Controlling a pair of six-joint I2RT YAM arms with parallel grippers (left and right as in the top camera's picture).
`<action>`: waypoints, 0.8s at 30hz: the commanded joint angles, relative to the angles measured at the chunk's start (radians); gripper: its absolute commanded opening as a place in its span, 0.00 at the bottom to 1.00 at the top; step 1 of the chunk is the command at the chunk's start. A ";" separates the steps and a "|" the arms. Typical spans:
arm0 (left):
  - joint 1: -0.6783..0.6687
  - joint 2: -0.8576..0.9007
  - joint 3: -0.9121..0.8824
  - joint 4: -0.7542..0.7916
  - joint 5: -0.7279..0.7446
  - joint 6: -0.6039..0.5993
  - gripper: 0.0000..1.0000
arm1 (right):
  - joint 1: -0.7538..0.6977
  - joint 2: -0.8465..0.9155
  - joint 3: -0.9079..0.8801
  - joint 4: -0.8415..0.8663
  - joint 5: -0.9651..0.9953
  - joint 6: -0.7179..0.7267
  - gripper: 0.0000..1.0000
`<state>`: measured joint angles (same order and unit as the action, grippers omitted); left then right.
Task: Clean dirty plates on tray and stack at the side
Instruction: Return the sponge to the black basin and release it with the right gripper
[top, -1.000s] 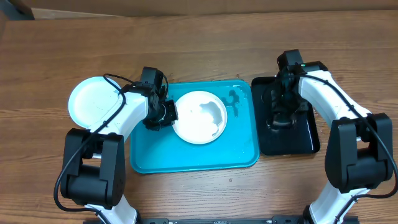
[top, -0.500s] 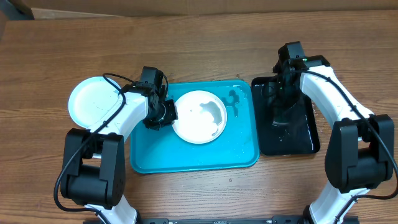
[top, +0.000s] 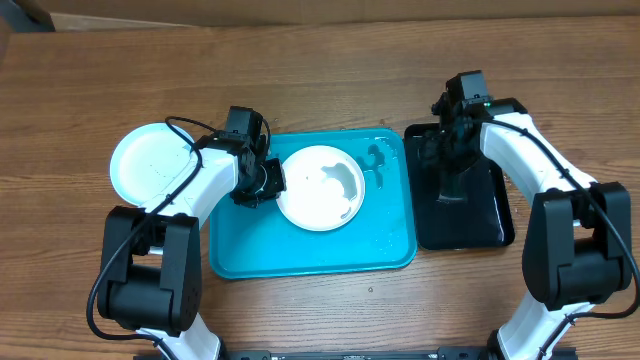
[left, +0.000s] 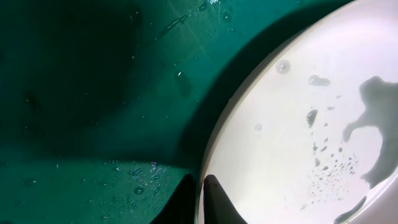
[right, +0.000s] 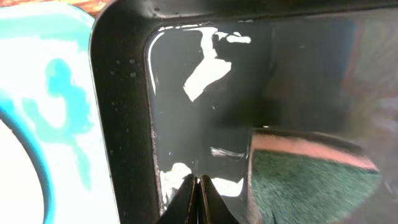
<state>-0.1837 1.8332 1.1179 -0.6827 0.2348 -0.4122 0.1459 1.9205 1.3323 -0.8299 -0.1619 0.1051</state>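
A white plate (top: 320, 188) with a grey smear and water drops lies on the turquoise tray (top: 300, 255). It also shows in the left wrist view (left: 292, 155). My left gripper (top: 264, 184) is shut on the plate's left rim, one finger on each side (left: 200, 202). A second pale plate (top: 150, 165) lies on the table left of the tray. My right gripper (top: 438, 162) is over the glossy black tray (top: 490, 225), with its fingers (right: 199, 199) shut together and nothing between them. The dark green sponge (right: 311, 183) lies just to their right.
The black tray's floor (right: 205, 112) is wet and reflective. Its left wall (right: 121, 124) is close beside my right fingertips, with the turquoise tray (right: 56, 81) just beyond. The turquoise tray floor (left: 93, 93) carries water drops. Wooden table surrounds both trays.
My right gripper has moved toward the far end of the black tray. The left gripper and the white plate have not moved.
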 joint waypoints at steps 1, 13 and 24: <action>-0.007 0.011 -0.004 0.004 -0.010 0.016 0.08 | 0.005 -0.009 -0.030 0.046 -0.050 0.004 0.04; -0.007 0.011 -0.004 0.008 -0.010 0.016 0.08 | 0.005 0.008 -0.086 0.150 -0.138 0.003 0.04; -0.007 0.011 -0.004 0.007 -0.010 0.016 0.08 | 0.003 0.006 -0.084 0.161 -0.251 -0.004 0.04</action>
<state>-0.1837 1.8332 1.1179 -0.6796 0.2317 -0.4122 0.1448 1.9236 1.2526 -0.6743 -0.3706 0.1043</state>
